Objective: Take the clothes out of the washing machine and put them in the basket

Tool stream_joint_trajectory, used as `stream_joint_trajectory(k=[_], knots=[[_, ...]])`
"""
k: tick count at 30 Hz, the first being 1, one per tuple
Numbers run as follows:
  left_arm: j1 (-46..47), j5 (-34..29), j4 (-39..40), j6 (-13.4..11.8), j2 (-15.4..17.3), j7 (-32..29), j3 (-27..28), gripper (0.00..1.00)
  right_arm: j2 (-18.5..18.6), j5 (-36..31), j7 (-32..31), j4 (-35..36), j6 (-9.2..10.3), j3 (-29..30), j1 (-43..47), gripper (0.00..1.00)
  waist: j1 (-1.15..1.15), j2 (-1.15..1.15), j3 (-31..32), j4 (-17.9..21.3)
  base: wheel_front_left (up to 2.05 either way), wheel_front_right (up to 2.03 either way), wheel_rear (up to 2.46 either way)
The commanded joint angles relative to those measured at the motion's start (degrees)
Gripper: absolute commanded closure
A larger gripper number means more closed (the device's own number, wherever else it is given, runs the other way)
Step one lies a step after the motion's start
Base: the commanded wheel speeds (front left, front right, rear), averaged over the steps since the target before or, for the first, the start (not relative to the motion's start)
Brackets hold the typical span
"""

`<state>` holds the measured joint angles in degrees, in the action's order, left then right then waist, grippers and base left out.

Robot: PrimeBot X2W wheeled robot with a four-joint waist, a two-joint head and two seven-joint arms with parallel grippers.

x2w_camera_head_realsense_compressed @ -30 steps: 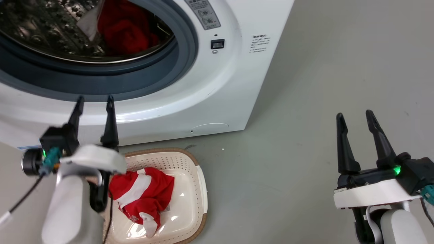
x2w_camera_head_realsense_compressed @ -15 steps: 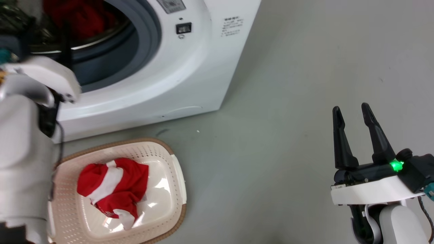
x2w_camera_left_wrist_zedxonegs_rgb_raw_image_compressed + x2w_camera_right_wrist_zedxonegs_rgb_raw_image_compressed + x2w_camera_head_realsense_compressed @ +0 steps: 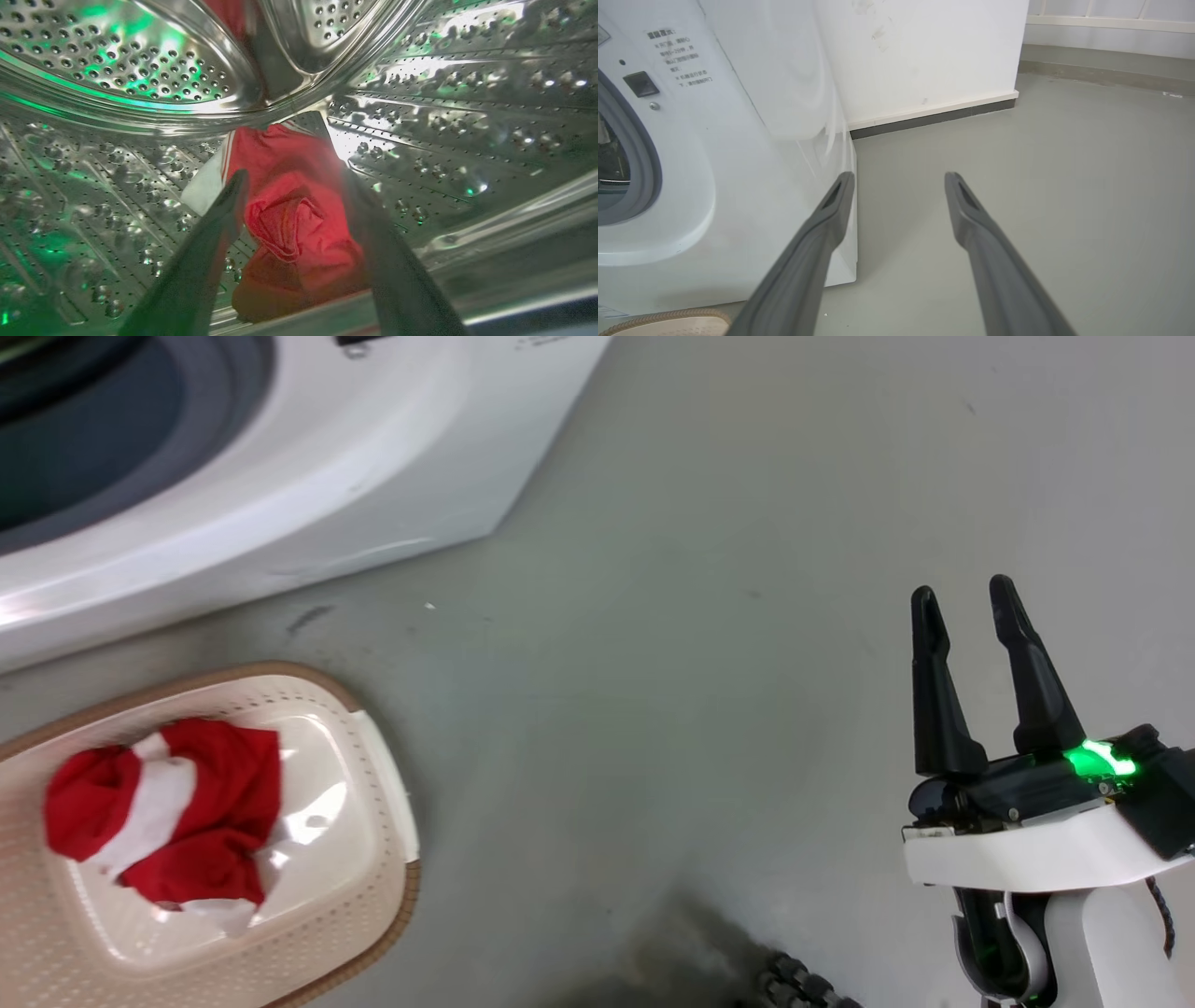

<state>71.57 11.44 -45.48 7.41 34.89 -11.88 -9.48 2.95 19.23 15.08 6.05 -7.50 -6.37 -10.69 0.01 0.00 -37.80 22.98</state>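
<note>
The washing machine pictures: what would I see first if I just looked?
A bright red garment lies in the shiny steel drum, framed by the left gripper's open fingers. Another red-and-white garment sits bunched in the cream basket at the head view's lower left. The right gripper hangs open above the grey floor, a green light glowing at its base.

My head view is bright and even, with white glare on the bottom of the basket (image 3: pixel 313 821) and a soft shadow on the floor (image 3: pixel 653 933) at the lower edge. Inside the washing machine (image 3: pixel 467 116) the steel gives hard white glints and green reflections, and the fingers of the left gripper (image 3: pixel 294 176) are out of focus. In the right wrist view the side of the machine looks smeared.
</note>
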Motion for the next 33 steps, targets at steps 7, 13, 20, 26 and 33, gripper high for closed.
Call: stream_joint_trajectory(k=[7, 13, 20, 26, 33], knots=[[6.42, 3.02, 0.20, 0.05, 7.56, -10.98, -5.51, 0.00, -0.14, 2.11, 0.11, 1.84, 0.02, -1.66, 0.01, 0.00, -0.01, 0.00, -6.06, 6.49, 0.00, 0.00, 0.00], [9.23, 4.54, 2.00, 0.05, 11.84, -18.88, -8.41, 0.00, -0.14, 2.89, 0.11, 2.97, 0.02, -2.71, 0.98, 0.00, -0.01, 0.00, -8.06, 8.34, 0.00, 0.00, 0.00], [9.93, 5.51, 3.36, -0.40, 12.57, -26.28, -9.57, 0.00, -0.13, 3.18, 0.11, 4.00, 0.02, -3.24, 1.33, 0.00, -0.01, 0.00, -9.66, 8.74, 0.00, 0.00, 0.00], [9.29, 5.24, 4.19, -2.18, 12.60, -30.34, -10.24, 0.00, -0.12, 3.28, 0.11, 4.67, 0.02, -2.62, 2.51, 0.00, -0.01, 0.00, -10.34, 8.64, 0.00, 0.00, 0.00], [8.70, 5.26, 7.06, -4.49, 12.80, -31.63, -10.14, 1.00, -0.12, 3.33, 0.11, 5.24, 0.02, -2.42, 3.10, 0.00, -0.01, 0.00, -10.85, 8.54, 0.00, 0.00, 0.00]])
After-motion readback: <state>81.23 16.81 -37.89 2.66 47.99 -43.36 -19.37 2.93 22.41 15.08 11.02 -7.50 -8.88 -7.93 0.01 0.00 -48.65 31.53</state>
